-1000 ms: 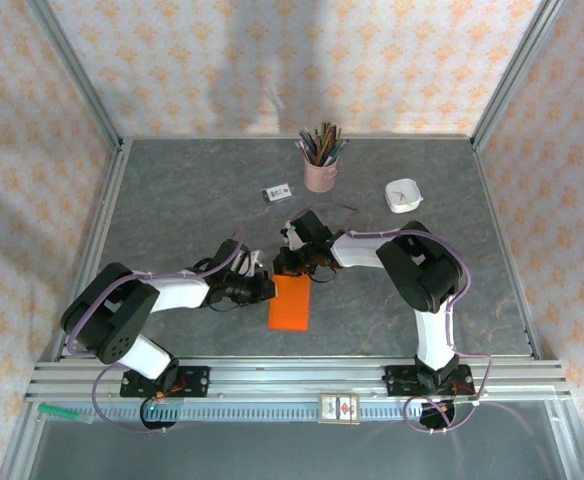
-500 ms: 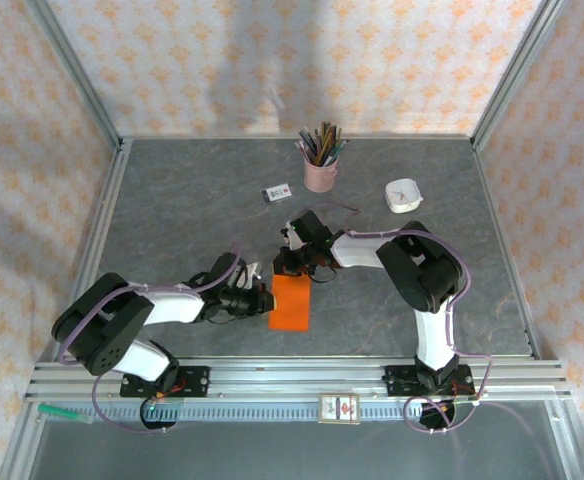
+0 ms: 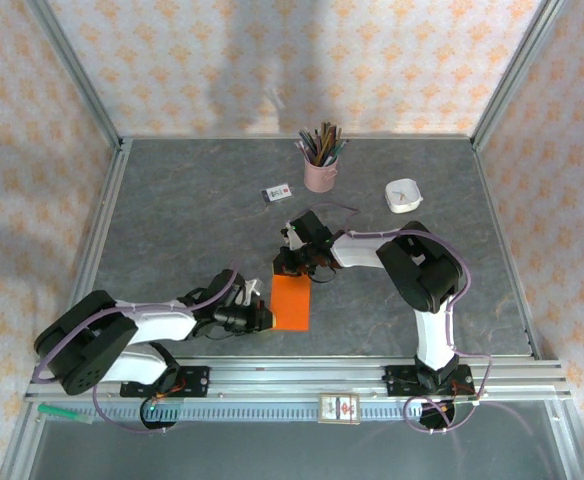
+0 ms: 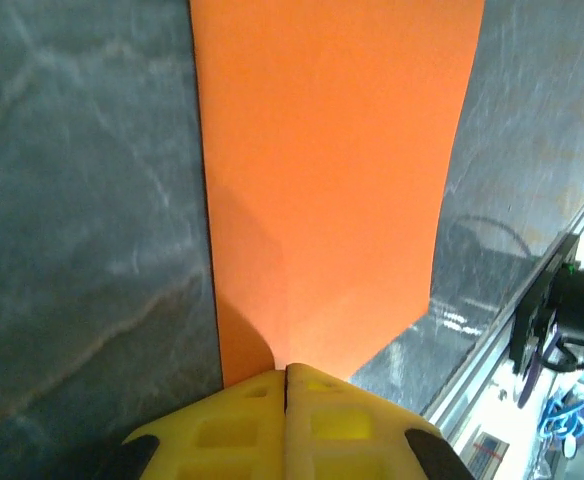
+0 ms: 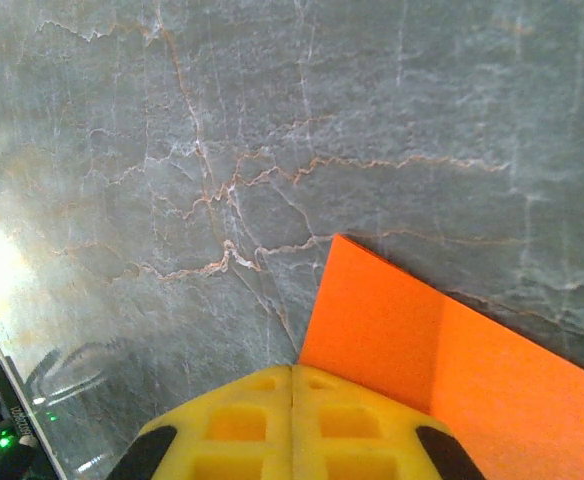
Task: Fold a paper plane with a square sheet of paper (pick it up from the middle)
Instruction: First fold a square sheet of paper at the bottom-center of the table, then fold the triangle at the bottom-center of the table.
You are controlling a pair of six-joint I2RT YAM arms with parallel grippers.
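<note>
The square sheet of paper (image 3: pixel 292 303) lies flat on the grey table as a bright-orange, folded upright rectangle between the two arms. My left gripper (image 3: pixel 266 318) is shut, its yellow tips resting low on the paper's left edge. In the left wrist view the paper (image 4: pixel 332 170) stretches away from the closed left gripper (image 4: pixel 287 372), with a faint crease running up from the tips. My right gripper (image 3: pixel 290 270) is shut and bears on the paper's far edge. In the right wrist view a paper corner (image 5: pixel 392 320) lies just beside and under the closed right gripper (image 5: pixel 292 370).
A pink pencil cup (image 3: pixel 321 172) stands at the back, a small white card (image 3: pixel 277 192) to its left and a small white box (image 3: pixel 403 195) to its right. The aluminium rail (image 3: pixel 302 378) runs along the near edge, close to the paper's lower end.
My left gripper has slid along the paper's left edge toward the near rail, its arm swinging down and left. The right gripper and the paper have stayed put.
</note>
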